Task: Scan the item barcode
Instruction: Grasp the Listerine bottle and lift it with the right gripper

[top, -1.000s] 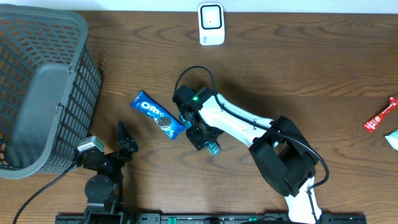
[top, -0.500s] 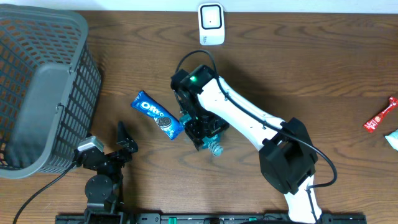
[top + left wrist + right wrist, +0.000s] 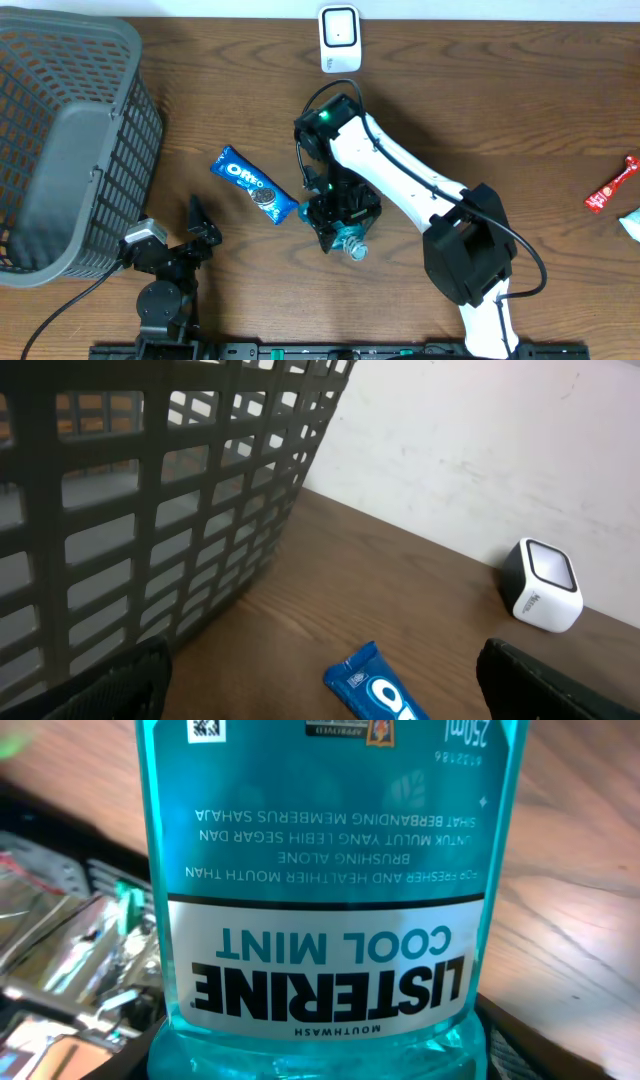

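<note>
**Mouthwash bottle in our right gripper**

We are holding the bottle (image 3: 325, 890) of blue mouthwash in our right gripper (image 3: 338, 212), which is clenching on it over the middle of the table (image 3: 520, 110), just right of the Oreo pack (image 3: 253, 185). In the right wrist view the label is showing upside down, with a small square code near the top edge. The white scanner (image 3: 340, 38) is standing well apart, at the far edge. Our left gripper (image 3: 200, 228) is lying released near the basket (image 3: 70, 150).
</note>
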